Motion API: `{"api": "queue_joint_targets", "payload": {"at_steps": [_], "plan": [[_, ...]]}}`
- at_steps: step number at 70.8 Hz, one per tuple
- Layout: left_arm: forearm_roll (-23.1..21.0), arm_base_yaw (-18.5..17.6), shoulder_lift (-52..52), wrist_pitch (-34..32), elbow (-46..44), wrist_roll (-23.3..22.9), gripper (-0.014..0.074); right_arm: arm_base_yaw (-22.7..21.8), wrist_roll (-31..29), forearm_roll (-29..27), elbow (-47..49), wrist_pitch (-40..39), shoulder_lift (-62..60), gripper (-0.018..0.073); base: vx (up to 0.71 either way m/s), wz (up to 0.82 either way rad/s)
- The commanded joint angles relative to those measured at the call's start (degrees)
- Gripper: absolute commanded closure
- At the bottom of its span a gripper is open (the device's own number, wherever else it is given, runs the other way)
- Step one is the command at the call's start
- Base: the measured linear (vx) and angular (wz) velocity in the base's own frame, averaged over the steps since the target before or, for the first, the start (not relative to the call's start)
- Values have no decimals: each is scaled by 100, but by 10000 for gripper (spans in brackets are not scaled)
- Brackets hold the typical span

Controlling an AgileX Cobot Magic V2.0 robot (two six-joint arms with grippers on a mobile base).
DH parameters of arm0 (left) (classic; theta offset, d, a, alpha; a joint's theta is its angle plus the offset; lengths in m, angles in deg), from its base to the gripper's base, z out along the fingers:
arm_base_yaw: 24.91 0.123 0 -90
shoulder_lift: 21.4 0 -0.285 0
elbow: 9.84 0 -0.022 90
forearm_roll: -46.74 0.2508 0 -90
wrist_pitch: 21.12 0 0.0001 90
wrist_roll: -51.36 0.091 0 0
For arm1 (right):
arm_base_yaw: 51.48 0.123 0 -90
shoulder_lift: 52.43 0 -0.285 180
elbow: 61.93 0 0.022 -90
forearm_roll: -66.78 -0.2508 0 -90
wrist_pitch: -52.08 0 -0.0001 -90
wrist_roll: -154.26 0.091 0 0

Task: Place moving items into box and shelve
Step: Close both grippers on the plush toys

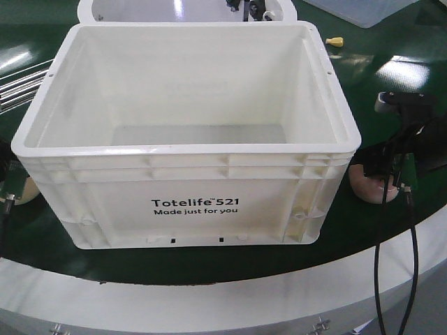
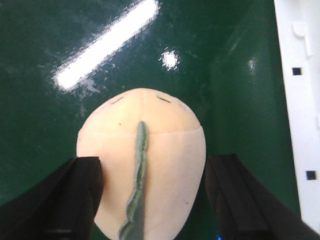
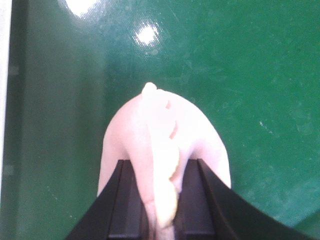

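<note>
1. Judged to be at the pick-up step, the very start of the task; no toy yet inside the white crate [image 1: 188, 202], only its bare floor; crate standing mid-desk [image 1: 209, 269], print side toward the front camera.
2. Left hand [image 2: 155, 165]: fingers [image 2: 75, 195] apart, one on each side of the pale yellow toy [image 2: 165, 135], right at its flanks with no squeeze to be seen; green spiky stripe [image 2: 137, 175] down the middle between them; toy resting on the desk just beside the crate's left wall.
3. Right hand [image 3: 160, 165]: drawn close and clamped on the pink toy [image 3: 200, 130], pinching the soft middle on both sides of the yellow crest [image 3: 162, 150]; toy low at desk level, just beside the crate's right wall in the front view; cannot tell whether lifted clear of the surface.
4. Next, by judgement: close the left hand to a firm hold; raise both toys above the ribbed rim; carry inward over the opening from either side, keeping the two arms apart; release low inside; only then take the crate itself for the shelf, not in view here.
5. Risk, as a guess: a narrow pinch on the pink toy, likely to slip or swing on the lift.
6. Count: one white crate; two soft toys, one pale yellow and one pink; two hands, one at each toy; one corner of a pale blue bin [image 1: 363, 10] at the far edge; zero toys boxed so far.
</note>
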Motion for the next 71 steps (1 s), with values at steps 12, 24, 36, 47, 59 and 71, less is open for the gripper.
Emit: {"api": "queue_joint_targets", "payload": {"at_steps": [12,24,36,47,59,71], "plan": [[-4,19,63,-361,-119,-64,73,2,0,1,143,-88,-148,574,0,0],[-11,19,122,-247,-119,-64,332,2,0,1,143,-107,-148,574,0,0],[-10,19,122,-240,-127,-48,626,2,0,1,143,-111,-148,574,0,0],[-23,19,108,-321,-127,-59,624,2,0,7,143,-125,-148,574,0,0],[-64,19,-88,-540,-127,-107,624,2,0,7,156,-257,-161,574,0,0],[-64,19,-456,-862,-127,-112,624,2,0,7,368,-252,-172,574,0,0]]}}
